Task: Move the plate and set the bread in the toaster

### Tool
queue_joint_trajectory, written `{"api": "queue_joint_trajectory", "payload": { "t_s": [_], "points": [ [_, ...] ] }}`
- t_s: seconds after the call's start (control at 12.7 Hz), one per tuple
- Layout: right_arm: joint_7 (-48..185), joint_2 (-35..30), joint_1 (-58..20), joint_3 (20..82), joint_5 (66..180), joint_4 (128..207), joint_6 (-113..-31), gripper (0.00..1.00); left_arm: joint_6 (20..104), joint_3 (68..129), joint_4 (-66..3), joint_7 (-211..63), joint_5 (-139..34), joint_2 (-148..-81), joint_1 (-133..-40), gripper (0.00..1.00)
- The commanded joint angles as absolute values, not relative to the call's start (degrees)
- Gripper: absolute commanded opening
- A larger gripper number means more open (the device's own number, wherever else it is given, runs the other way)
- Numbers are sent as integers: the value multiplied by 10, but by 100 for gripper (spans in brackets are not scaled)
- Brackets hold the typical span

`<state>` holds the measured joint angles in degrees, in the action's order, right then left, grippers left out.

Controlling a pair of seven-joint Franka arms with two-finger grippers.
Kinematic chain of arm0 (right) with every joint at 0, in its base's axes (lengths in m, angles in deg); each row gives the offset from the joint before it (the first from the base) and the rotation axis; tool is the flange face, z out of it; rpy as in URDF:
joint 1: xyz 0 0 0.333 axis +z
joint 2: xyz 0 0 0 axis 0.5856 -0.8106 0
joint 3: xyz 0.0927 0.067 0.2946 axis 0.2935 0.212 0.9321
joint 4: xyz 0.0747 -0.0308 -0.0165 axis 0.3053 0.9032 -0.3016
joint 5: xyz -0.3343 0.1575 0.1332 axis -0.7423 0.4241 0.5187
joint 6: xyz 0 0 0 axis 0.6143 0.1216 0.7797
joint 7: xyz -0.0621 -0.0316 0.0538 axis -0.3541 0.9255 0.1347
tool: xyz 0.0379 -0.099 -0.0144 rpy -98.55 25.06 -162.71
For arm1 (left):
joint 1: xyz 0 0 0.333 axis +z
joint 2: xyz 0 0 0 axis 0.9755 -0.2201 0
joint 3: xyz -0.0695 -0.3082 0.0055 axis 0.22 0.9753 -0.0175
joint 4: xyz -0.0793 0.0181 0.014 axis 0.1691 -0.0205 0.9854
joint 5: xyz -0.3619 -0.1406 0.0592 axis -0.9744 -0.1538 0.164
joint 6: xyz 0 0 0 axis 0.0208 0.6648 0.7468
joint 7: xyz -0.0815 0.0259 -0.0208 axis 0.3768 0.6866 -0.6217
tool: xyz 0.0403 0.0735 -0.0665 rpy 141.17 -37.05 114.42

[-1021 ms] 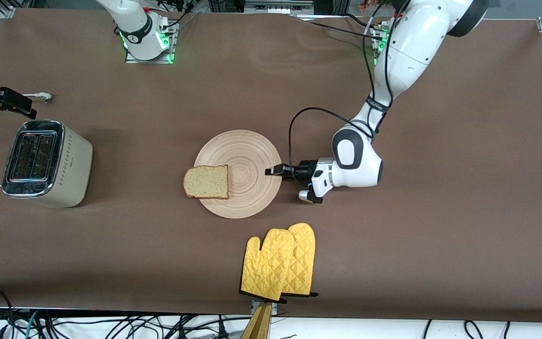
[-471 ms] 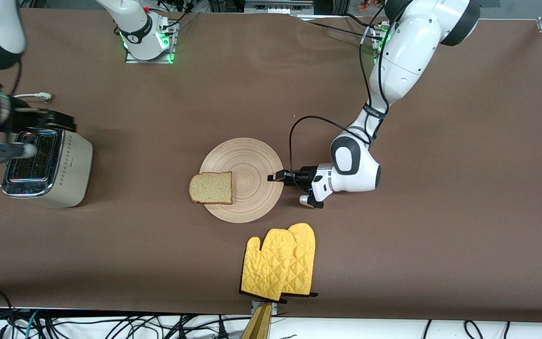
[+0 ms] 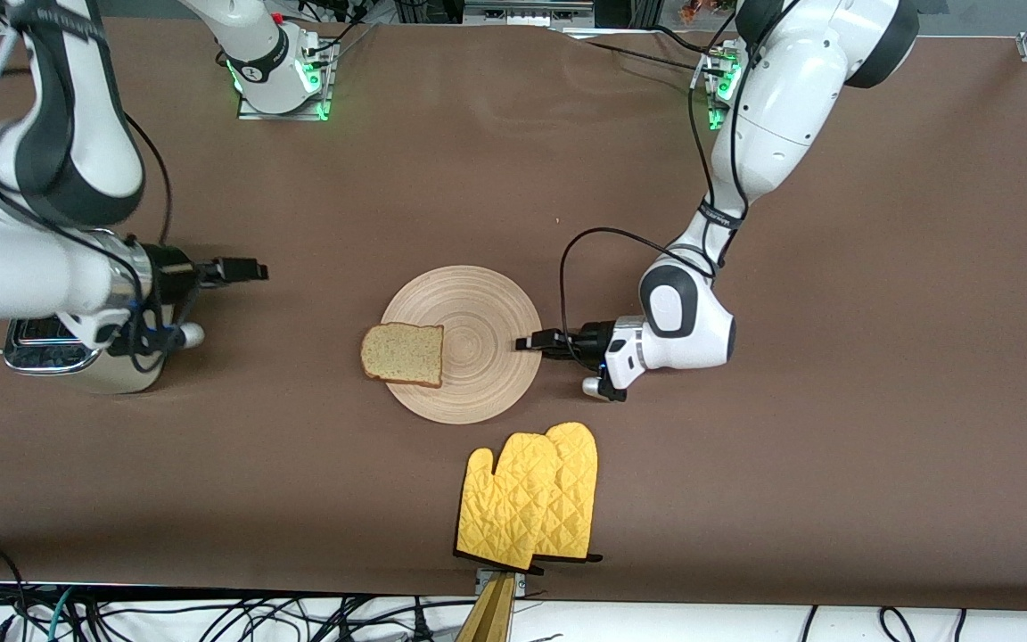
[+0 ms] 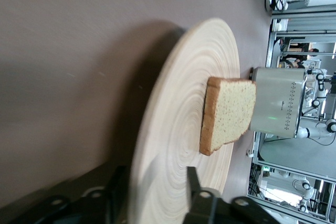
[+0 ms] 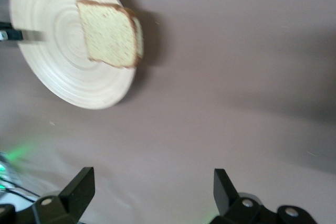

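Front view: plate by left claw.

Plate: light beige wood, concentric ring grooves.
Bread: tan-brown, speckled, darker brown crust.
Toaster: cream-beige side with a line of small dots; shiny chrome top.
Oven mitts: bright yellow, diamond-quilted, black cuffs.
Counter: plain matte brown.
Left gripper: black, on a white arm with black joints.
Right gripper: black, on a white arm with black joints.
Arm bases: green lights.
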<state>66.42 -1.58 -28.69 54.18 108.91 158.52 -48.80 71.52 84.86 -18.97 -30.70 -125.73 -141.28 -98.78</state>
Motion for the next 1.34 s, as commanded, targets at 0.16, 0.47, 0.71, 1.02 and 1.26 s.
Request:
{"api": "queue_joint_trajectory", "payload": {
  "t_s": [0.16, 0.47, 0.71, 1.02, 1.26],
  "points": [
    [702, -41, -257, 549, 1172, 1683, -682, 100, 698, 855, -318, -282, -1247, -1295, -887, 100],
    [867, -105, -256, 549, 1338, 1705, -730, 100, 652, 856, -382, -347, -1072, -1168, -789, 100],
    [900, -142, -252, 550, 1378, 1704, -811, 100, 625, 849, -418, -377, -941, -1077, -754, 100],
    [901, -153, -235, 550, 1394, 1700, -832, 58, 615, 833, -439, -447, -717, -961, -751, 100],
    [901, -158, -221, 551, 1394, 1699, -832, 25, 555, 773, -429, -446, -575, -901, -763, 100]
  ]
}}
